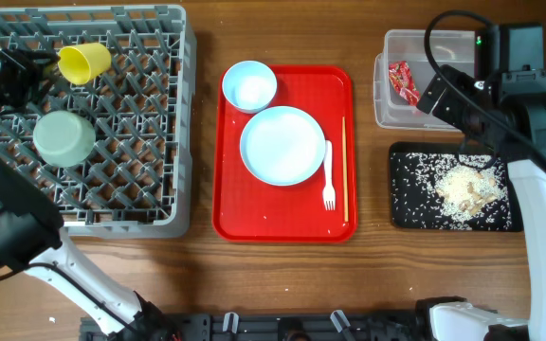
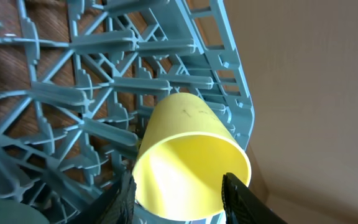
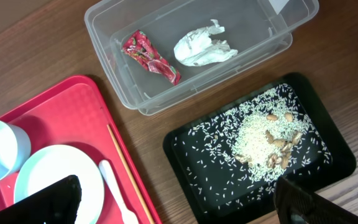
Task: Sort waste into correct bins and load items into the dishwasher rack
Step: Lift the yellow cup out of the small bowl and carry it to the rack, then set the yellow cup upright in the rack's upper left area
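Waste [image 1: 404,82] binned. Green bowl [image 1: 64,138], cup [image 1: 84,62] racked; plate [image 1: 282,145], blue bowl [image 1: 249,85], fork [image 1: 329,175], stick [image 1: 344,170] pending. Left claw [image 2: 178,186] straddles cup, grip unclear; right claw [image 3: 176,193] wide, empty.

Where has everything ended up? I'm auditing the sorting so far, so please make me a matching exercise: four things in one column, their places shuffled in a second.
Things
1. small yellow plastic cup
2. crumpled red wrapper
3. white plastic fork
4. beige rice-like food scraps

Places
A. on the red serving tray
B. in the shallow black rectangular tray
C. in the clear plastic rectangular tub
D. on its side in the large grey plastic dishwasher rack

Pairs: 1-D, 2-C, 3-A, 4-B
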Tool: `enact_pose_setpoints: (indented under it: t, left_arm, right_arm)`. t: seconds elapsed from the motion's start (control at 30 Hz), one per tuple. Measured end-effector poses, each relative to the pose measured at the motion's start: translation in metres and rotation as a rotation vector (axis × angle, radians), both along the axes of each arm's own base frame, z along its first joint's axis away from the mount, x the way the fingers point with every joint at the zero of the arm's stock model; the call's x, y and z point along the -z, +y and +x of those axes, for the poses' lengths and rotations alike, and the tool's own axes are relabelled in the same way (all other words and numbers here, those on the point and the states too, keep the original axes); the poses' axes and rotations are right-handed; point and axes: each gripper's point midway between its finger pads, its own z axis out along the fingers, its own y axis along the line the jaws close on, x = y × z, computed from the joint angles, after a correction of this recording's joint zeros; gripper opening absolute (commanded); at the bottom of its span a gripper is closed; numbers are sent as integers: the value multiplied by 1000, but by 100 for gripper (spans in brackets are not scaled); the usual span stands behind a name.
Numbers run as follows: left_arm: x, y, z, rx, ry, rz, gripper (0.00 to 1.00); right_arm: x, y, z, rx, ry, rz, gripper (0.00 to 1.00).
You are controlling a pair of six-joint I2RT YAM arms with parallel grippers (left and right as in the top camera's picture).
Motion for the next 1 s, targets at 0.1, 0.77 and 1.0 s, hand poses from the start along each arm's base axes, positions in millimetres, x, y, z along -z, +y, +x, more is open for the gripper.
enact_pose_setpoints:
  t: [0.1, 0.77, 1.0]
  left_arm:
    - [-5, 3, -4, -8, 1, 1, 4]
    - [-80, -132, 25, 185, -71, 501, 4]
    - [-31, -86, 33, 55, 113, 768, 4]
  right_arm:
    - [0, 0, 0, 0, 0, 0, 99]
    - [0, 0, 0, 0, 0, 0, 100]
    - [0, 0, 0, 0, 0, 0, 100]
